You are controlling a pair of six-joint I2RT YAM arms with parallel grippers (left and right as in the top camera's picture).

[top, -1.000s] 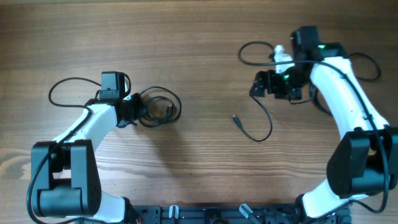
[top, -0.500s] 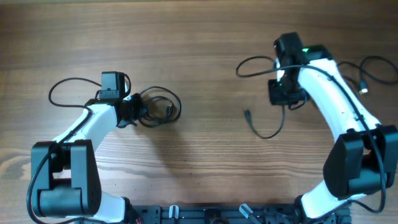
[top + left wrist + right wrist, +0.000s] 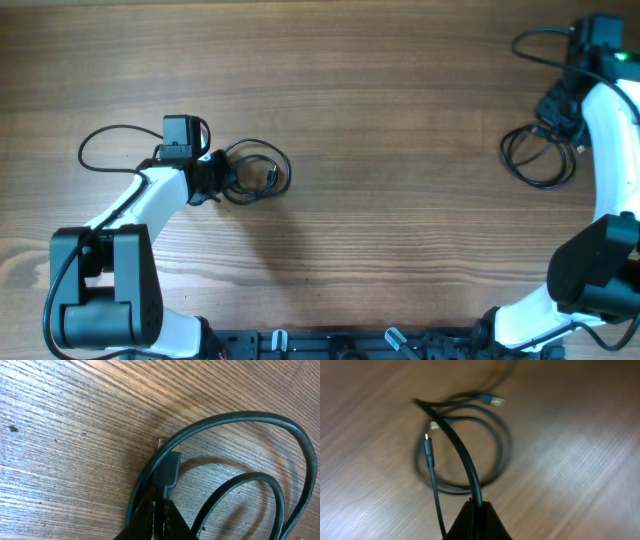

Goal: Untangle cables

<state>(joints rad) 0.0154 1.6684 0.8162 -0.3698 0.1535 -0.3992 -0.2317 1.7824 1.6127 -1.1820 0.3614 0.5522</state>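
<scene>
Overhead: left gripper is at the edge of the left cable, a small coil left of centre. The right gripper is at the far right edge of the table, with the right cable looped just below it. Risk: that arm is close to the edge and to its own arm wire, so more pull could drag the cord off the table or snag it. Left wrist: jaws clamped on the left cable just behind its plug, with loops overlapping beside it. Pulling from there may cinch the coil instead of opening it. Right wrist: jaws together on one strand of the right cable, the rest coiled on the wood below. The frame is blurred and the grip is thin, so it could slip. Versus a second ago: the right arm has swung from mid-table to the right edge, taking its cord along, and the centre is now bare. The left arm and its coil are unchanged.
</scene>
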